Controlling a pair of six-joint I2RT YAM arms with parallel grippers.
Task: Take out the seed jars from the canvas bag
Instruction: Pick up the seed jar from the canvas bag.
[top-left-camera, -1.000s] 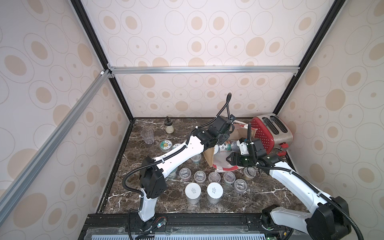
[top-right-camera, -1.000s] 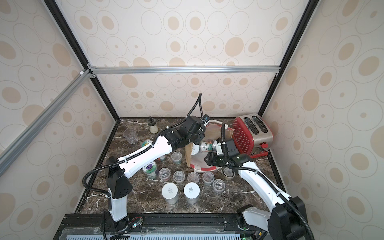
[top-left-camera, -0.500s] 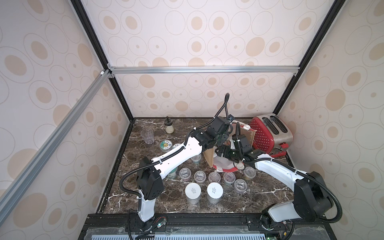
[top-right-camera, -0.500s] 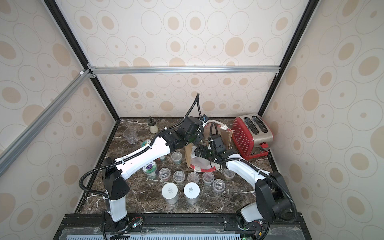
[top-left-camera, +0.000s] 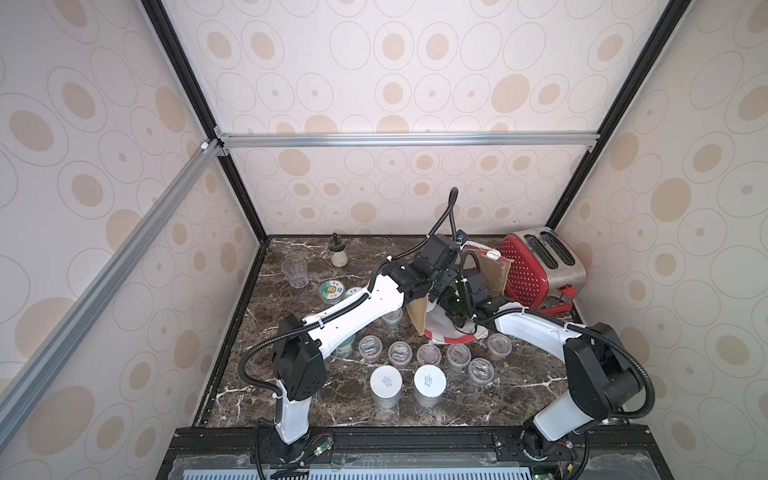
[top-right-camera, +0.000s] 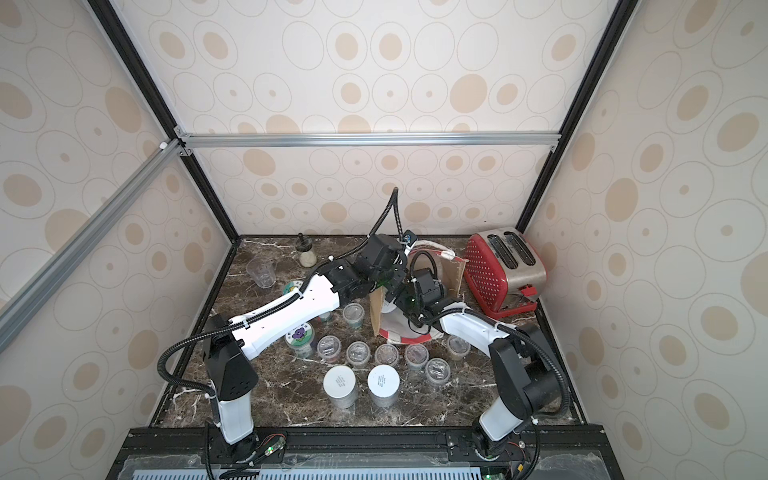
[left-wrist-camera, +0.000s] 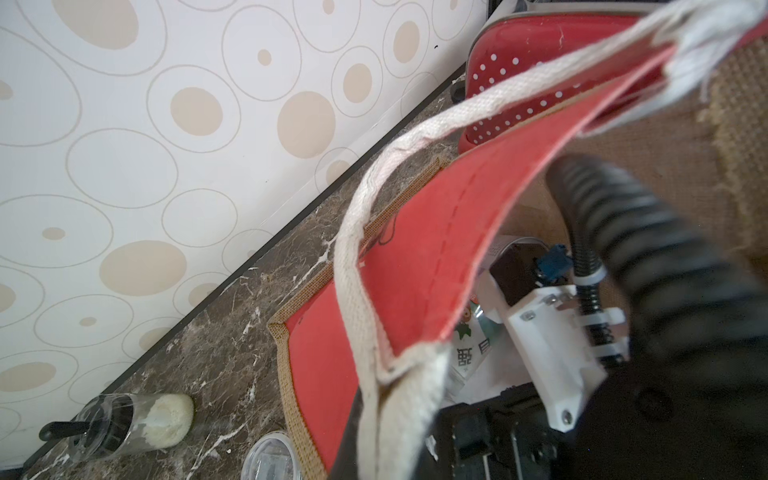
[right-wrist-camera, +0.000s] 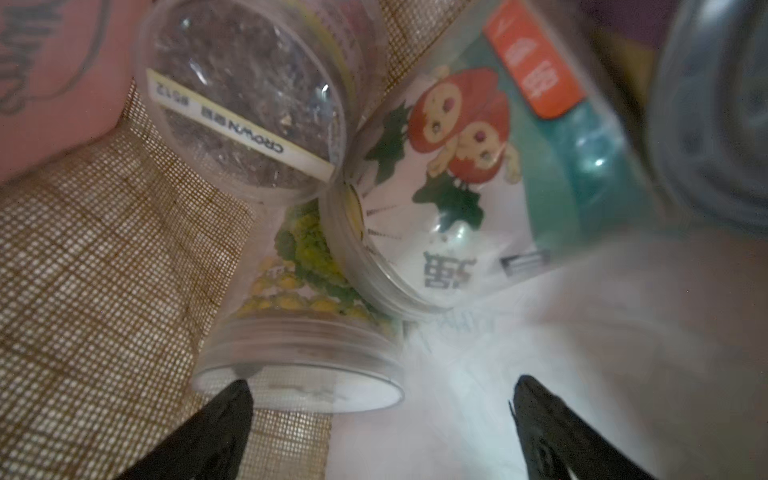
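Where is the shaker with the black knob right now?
In both top views the shaker stands by the back wall, left of the canvas bag, with the clear tumbler nearest, front-left of it.

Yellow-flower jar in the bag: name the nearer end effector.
Right. The right end effector hangs open just before the yellow-flower jar inside the canvas bag; the left end effector grips the bag's rim, farther off.

Marble tabletop (top-left-camera: 519, 399): seed jars (top-left-camera: 386, 380), canvas bag (top-left-camera: 493, 272), toaster (top-left-camera: 540, 266), tumbler (top-left-camera: 295, 272), shaker (top-left-camera: 338, 255).
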